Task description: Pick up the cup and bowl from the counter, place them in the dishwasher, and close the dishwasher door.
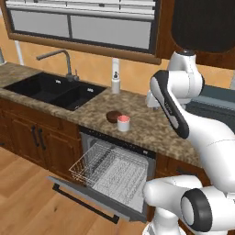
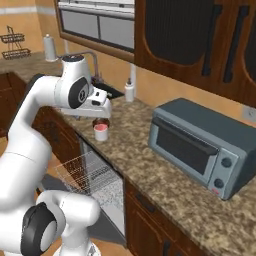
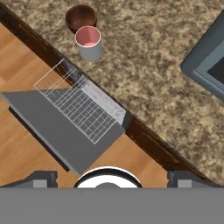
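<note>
The small white cylindrical cup with a pink-red inside (image 1: 123, 123) stands upright on the long brown speckled granite desk (image 1: 151, 124), near its front edge and above the built-in grey-metal dishwasher (image 1: 114, 172). The small rounded dark brown glossy bowl (image 1: 114, 116) sits just beside the cup, on the side away from the desk edge; whether the two touch cannot be told. In the hand view the cup (image 3: 89, 43) and bowl (image 3: 81, 17) lie near the top, with the desk edge running diagonally below them.

The flat grey metal dishwasher door (image 1: 80, 197) is dropped open, its long black bar handle (image 1: 85, 203) along the outer edge. The white wire rack (image 1: 108, 170) is pulled partly out over the door.

The white arm's tool (image 2: 101, 118) hangs high near the desk's front edge, well away from the cup (image 2: 101, 131). It holds nothing. Its two dark fingertips (image 3: 41, 178) show at the bottom corners of the hand view, set wide apart.

Elsewhere on the desk: a black double sink (image 1: 50, 89) with a grey curved faucet (image 1: 59, 59), a white soap dispenser bottle (image 1: 115, 82) against the wall, and a blue-grey toaster oven (image 2: 205, 147) well apart from the cup on the far side of the arm.
</note>
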You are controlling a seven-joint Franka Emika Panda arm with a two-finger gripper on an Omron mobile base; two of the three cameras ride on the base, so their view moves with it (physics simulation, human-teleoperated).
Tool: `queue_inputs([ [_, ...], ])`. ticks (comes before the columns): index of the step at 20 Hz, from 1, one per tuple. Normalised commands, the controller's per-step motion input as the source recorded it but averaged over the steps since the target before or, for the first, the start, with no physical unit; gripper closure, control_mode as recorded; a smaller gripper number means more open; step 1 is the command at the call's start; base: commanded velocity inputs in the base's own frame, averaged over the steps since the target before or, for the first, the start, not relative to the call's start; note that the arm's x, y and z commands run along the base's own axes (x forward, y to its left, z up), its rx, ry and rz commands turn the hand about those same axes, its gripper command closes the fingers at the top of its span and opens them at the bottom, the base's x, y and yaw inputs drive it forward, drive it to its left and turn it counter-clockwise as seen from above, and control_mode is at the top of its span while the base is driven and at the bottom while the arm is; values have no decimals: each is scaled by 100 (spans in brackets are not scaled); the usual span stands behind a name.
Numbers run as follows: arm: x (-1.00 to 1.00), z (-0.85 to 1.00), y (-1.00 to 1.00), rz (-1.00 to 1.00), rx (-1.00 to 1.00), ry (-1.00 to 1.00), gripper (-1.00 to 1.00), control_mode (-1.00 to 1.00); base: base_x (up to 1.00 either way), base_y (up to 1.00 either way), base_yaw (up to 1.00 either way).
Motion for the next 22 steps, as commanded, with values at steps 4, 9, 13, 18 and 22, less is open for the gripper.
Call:
queue_inputs([
  [4, 0, 0, 0, 0, 0, 0, -100, 100, -23, 0, 48],
  [9, 0, 0, 0, 0, 0, 0, -100, 100, -16, -3, 41],
  [13, 0, 0, 0, 0, 0, 0, -100, 100, 0, -20, 27],
  [18, 0, 0, 0, 0, 0, 0, -100, 100, 0, -27, 17],
  [22, 0, 0, 0, 0, 0, 0, -100, 100, -3, -29, 10],
])
